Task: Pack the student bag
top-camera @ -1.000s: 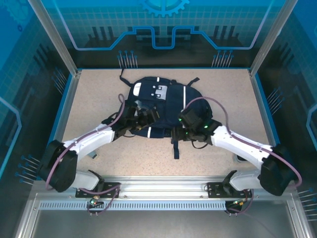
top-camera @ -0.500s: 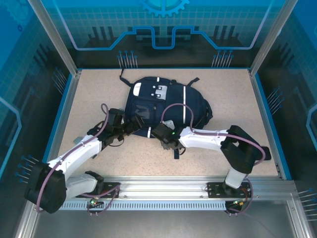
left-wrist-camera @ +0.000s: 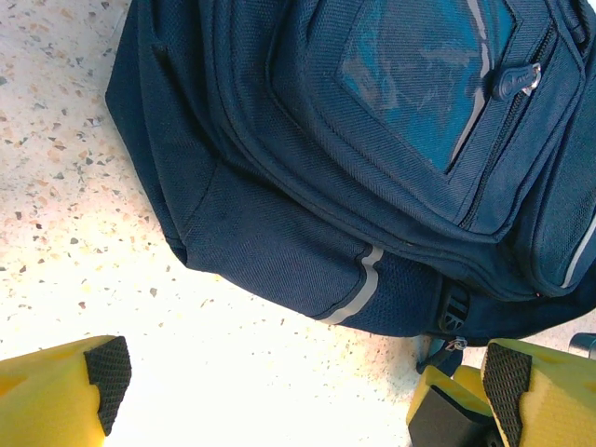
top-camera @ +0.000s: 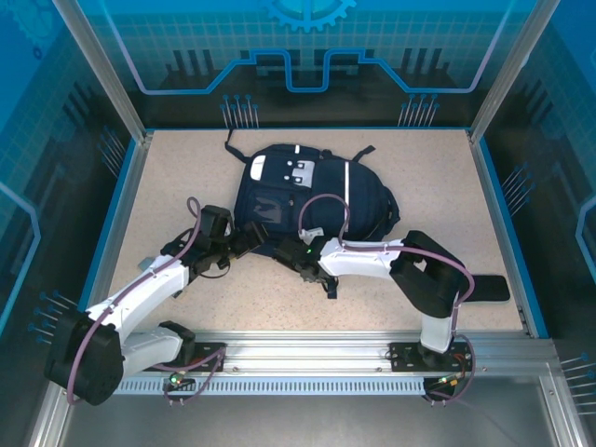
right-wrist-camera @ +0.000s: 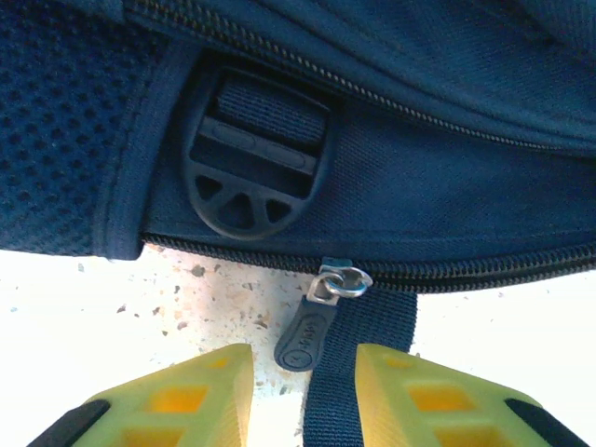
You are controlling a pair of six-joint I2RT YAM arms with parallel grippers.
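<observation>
Found the student bag [top-camera: 312,191] lying flat on the speckled desk [top-camera: 177,186], front face up, just ahead of both sets of jaws, its near edge reaching to them. Saw the left jaws set at one near corner of the bag, spread fully wide and holding nothing: black pads [left-wrist-camera: 110,372] far out to either side, bare desk between them, navy fabric just beyond the tips. Noted a grey reflective stripe [left-wrist-camera: 358,291] on the corner ahead of the left jaws, and farther ahead a shiny clear panel [left-wrist-camera: 419,74] with a zipper tab [left-wrist-camera: 517,79] to its right. Saw the right jaws close against the bag's near edge, partly closed, yellow fingers [right-wrist-camera: 177,400] standing either side of a narrow gap. Noted in that gap a dark zipper pull [right-wrist-camera: 300,340] hanging from a metal ring [right-wrist-camera: 352,279], and a navy strap [right-wrist-camera: 358,372] running down beside it. Could not tell whether the right jaws had a grip on pull or strap. Noted a black plastic buckle [right-wrist-camera: 251,177] just ahead and left of the gap, mesh fabric [right-wrist-camera: 65,130] farther left, and a zipper line [right-wrist-camera: 484,275] running across ahead of the fingertips.
</observation>
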